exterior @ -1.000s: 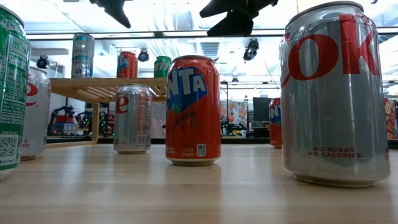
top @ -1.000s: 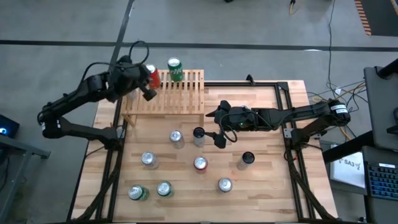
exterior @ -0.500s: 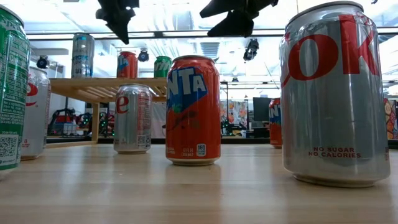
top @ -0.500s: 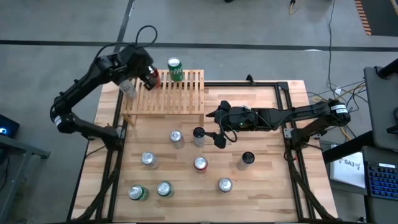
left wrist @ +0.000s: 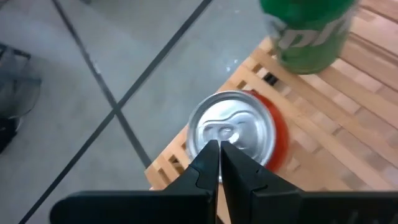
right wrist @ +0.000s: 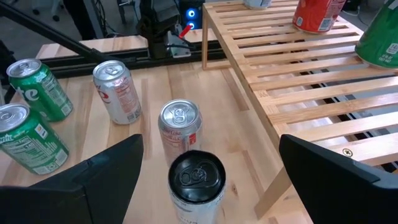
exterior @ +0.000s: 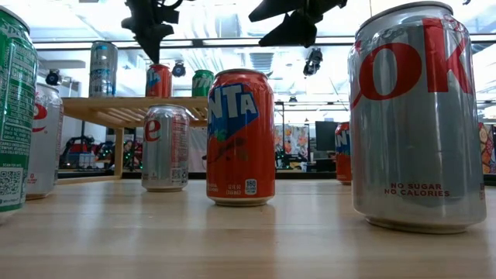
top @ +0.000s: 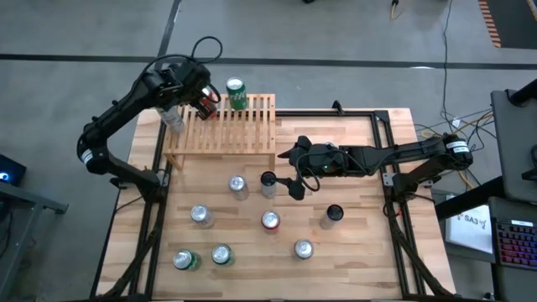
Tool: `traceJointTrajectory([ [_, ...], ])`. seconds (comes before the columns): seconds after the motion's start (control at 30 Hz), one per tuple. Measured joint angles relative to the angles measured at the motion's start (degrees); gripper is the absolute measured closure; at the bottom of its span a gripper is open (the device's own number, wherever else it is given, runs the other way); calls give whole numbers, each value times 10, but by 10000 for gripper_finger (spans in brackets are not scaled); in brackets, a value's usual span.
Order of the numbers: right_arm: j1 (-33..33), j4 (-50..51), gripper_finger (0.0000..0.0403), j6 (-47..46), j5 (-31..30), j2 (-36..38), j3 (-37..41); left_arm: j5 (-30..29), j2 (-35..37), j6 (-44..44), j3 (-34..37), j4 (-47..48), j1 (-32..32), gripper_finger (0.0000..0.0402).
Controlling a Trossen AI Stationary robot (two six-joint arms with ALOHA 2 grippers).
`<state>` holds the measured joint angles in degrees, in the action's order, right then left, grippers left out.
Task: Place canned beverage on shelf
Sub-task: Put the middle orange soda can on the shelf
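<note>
The light-wood slatted shelf [top: 243, 126] stands at the table's far left. On it stand a red can [left wrist: 273, 137], a green can [top: 236, 91] and a silver can [top: 174, 120]. My left gripper [left wrist: 219, 152] is shut, slants down and hangs right over the red can's silver top [left wrist: 233, 127]. In the low view its tip [exterior: 153, 58] shows just above that can [exterior: 159, 81]. My right gripper [top: 294, 174] is open above mid-table. A black-topped can [right wrist: 196, 183] stands on the table ahead of it and below its spread fingers. My left gripper's shut fingertips [left wrist: 211, 155] stand over the near part of the red can's top, coming from above at a slant. I cannot tell whether they touch the lid or hover just clear of it. The can stands upright on the shelf's slats.
Several loose cans stand on the table: silver ones [top: 238, 186] [top: 200, 216] [top: 303, 248], a red-topped one [top: 270, 221], a dark one [top: 333, 214] and green ones [top: 186, 260] near the front. A black frame rail [top: 386, 151] runs along the table's right side.
My left gripper, shut throughout, has swung from over the shelf's near left part toward the far edge. It has tipped more steeply downward and now stands over the red can. The cans and my right gripper have kept still.
</note>
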<state>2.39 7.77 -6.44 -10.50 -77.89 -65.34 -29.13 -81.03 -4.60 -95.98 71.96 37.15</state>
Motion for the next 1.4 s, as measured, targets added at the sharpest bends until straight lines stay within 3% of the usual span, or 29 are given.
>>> traceJointTrajectory([
  [1.4, 0, 5, 39, -15, 0, 0, 0, 13, 3, 78, 6, 29, -26, 401],
])
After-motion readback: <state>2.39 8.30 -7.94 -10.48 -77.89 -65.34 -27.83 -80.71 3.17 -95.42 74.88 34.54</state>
